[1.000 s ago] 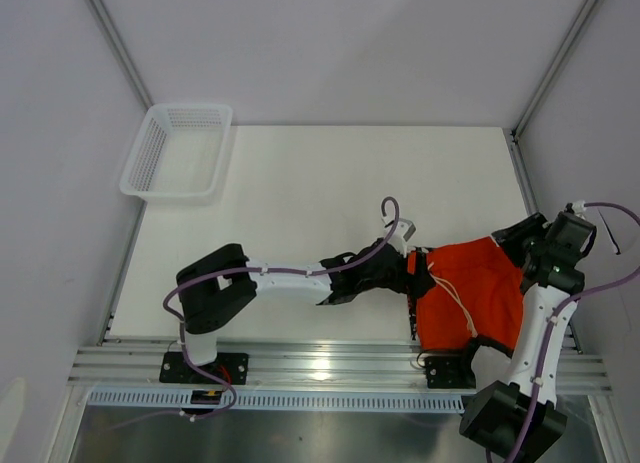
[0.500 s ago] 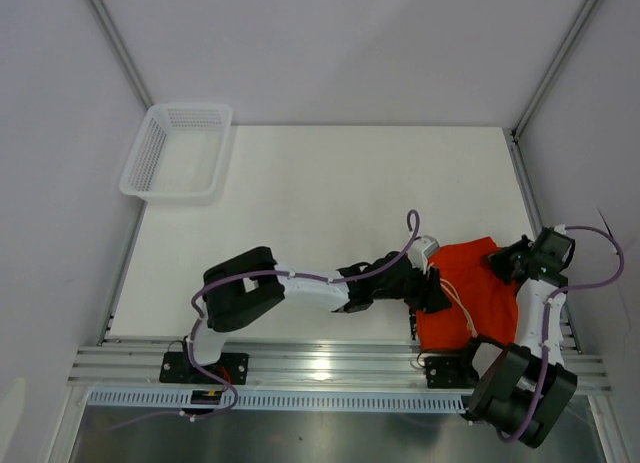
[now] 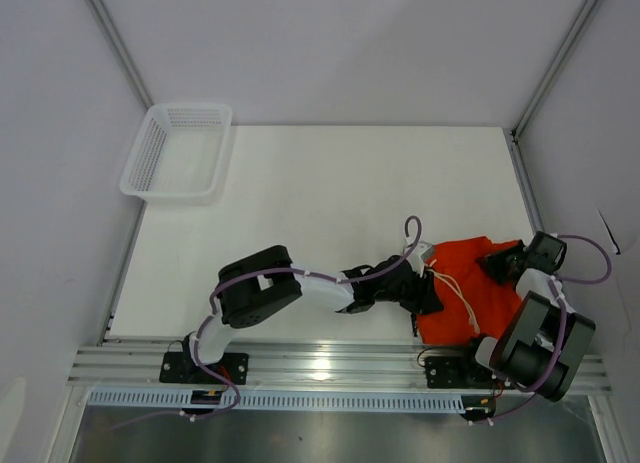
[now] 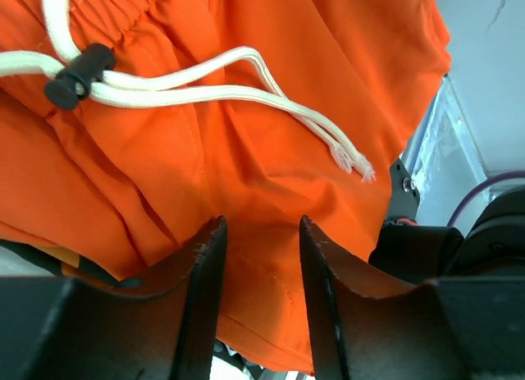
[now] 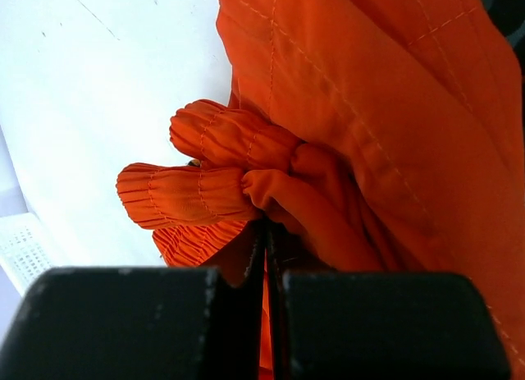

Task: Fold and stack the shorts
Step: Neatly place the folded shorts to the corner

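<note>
The plain orange shorts (image 3: pixel 470 283) lie bunched at the table's near right, white drawstring (image 4: pixel 205 80) across them. My left gripper (image 3: pixel 432 289) reaches in from the left. Its fingers (image 4: pixel 201 290) stand half closed with nothing between them, the orange cloth (image 4: pixel 262 265) lying beneath. My right gripper (image 3: pixel 503 264) is at the shorts' right edge. In the right wrist view its jaws are shut on the gathered orange waistband (image 5: pixel 205 191). A dark patterned edge (image 3: pixel 413 321), likely the other shorts, peeks out under the orange pair.
A white mesh basket (image 3: pixel 190 108) sits at the table's far left corner. The table's right edge and a metal post (image 3: pixel 520 173) run close beside the right arm. The aluminium rail (image 3: pixel 330 363) runs along the near edge.
The left arm stretched further right onto the shorts and its jaws narrowed above the cloth. The right gripper dropped onto the shorts' right edge and shut on the waistband.
</note>
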Available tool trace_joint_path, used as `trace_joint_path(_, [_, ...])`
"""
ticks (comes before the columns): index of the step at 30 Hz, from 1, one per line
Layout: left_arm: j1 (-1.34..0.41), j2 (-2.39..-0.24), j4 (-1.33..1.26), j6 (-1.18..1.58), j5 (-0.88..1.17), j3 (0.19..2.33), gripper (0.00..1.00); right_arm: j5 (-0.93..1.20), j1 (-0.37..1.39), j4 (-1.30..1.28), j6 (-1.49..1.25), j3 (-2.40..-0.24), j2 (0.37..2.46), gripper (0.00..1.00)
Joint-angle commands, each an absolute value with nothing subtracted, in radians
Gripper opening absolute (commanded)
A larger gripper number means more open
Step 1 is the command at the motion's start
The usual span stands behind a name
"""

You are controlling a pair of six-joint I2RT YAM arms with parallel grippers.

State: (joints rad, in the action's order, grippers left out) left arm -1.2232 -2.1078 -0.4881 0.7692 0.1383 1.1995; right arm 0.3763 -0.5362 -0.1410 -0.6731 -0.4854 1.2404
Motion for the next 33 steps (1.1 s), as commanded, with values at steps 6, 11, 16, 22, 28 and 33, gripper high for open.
trace_joint_path(6, [-1.160,-1.990,-0.398,0.716,0.161,1.241,0.68,0.413,-0.511,-0.213,-0.586,-0.643,1.184,0.10])
trace_joint_path(11, [-1.112,-1.821,-0.264,0.641,0.131,1.213,0.82,0.442,-0.471,-0.287,-0.538,-0.724,1.063,0.60])
trace_joint_path(16, [-1.059,-1.648,-0.108,0.586,0.000,1.144,0.98,0.416,-0.367,-0.307,-0.488,-0.787,0.942,0.97])
trace_joint_path(22, [-0.957,-1.416,0.029,0.574,-0.147,0.994,0.99,0.321,-0.105,-0.266,-0.411,-0.851,0.882,0.99])
trace_joint_path(28, [-0.907,-1.099,0.071,0.554,-0.322,0.741,0.99,0.062,0.262,-0.160,-0.322,-0.842,0.910,1.00])
trace_joint_path(33, [-0.873,-0.899,0.123,0.526,-0.426,0.583,0.99,0.043,0.429,0.006,-0.281,-0.743,0.957,0.99])
